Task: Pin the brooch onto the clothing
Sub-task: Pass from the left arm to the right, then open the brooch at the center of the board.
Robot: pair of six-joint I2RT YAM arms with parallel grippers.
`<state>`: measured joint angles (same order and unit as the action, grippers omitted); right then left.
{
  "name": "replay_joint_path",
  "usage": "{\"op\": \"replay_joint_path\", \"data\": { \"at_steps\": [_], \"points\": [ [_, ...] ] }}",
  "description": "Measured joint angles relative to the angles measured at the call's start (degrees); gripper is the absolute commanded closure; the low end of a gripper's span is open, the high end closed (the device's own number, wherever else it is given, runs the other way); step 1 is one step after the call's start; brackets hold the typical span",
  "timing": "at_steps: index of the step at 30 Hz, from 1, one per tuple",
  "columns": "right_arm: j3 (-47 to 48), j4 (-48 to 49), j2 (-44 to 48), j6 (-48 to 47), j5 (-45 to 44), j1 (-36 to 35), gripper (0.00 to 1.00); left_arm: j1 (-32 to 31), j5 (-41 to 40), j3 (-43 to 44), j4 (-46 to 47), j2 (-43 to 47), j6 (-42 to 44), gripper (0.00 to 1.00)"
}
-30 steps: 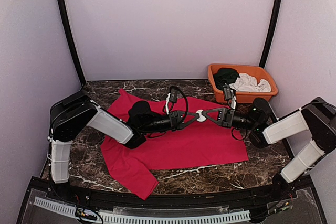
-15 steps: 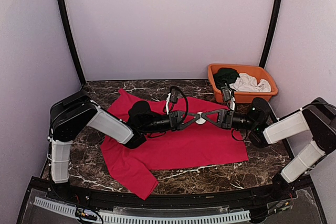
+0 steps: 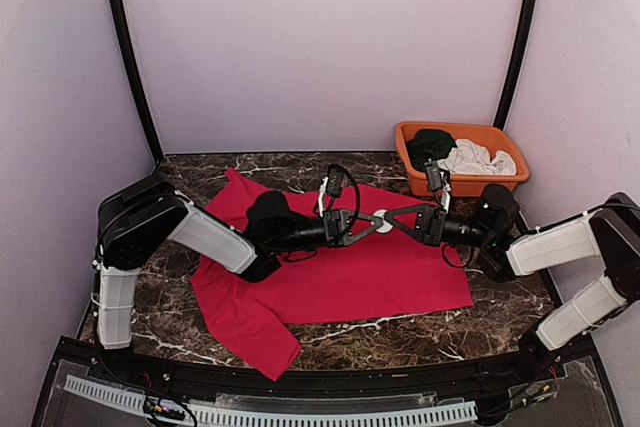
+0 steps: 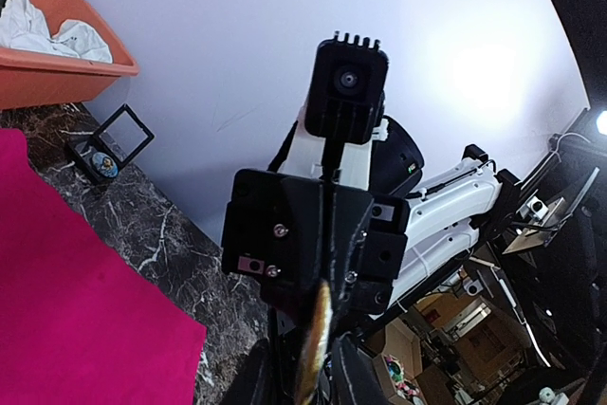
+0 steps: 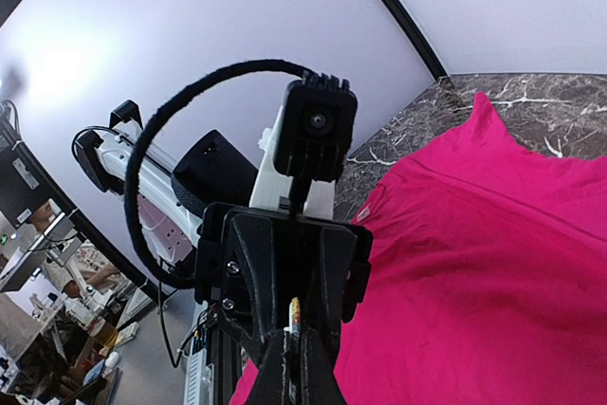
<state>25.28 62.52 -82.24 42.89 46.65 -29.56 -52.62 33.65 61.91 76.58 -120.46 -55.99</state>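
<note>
Veined dark marble tabletop (image 3: 420,332), creased red T-shirt (image 3: 370,277), round white brooch (image 3: 381,218)

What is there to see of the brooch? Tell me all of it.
From above, the brooch is a small, pale, round disc. Edge-on in the wrist views it looks thin, with a yellowish rim. It seems to be held above the red T-shirt, over the shirt's far part; it does not touch the cloth. The right gripper pinches it from one side; the left gripper, on the opposite side, is partly open. Its pin is not visible.
</note>
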Motion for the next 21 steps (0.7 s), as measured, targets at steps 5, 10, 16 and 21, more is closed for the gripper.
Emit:
{"op": "replay_joint_path", "data": {
  "at_steps": [5, 10, 16, 21],
  "points": [
    [0.0, -1.7, 1.6, -3.8, -2.0, -0.9, 1.00, 0.0, 0.3, 0.9, 0.1, -1.1, -2.7, 0.80],
    [-0.3, -3.8, 3.1, -7.0, -3.3, -1.1, 1.00, 0.0, 0.4, 1.0, 0.1, -1.4, -4.3, 0.81],
    [-1.5, -5.4, 5.6, -9.7, -4.4, -1.2, 1.00, -0.1, 0.4, 1.0, 0.1, -1.5, -5.3, 0.81],
    [-1.8, -5.8, 6.0, -10.7, -5.0, -1.2, 1.00, -0.2, 0.8, 1.9, 0.1, -2.2, -6.2, 0.81]
  ]
}}
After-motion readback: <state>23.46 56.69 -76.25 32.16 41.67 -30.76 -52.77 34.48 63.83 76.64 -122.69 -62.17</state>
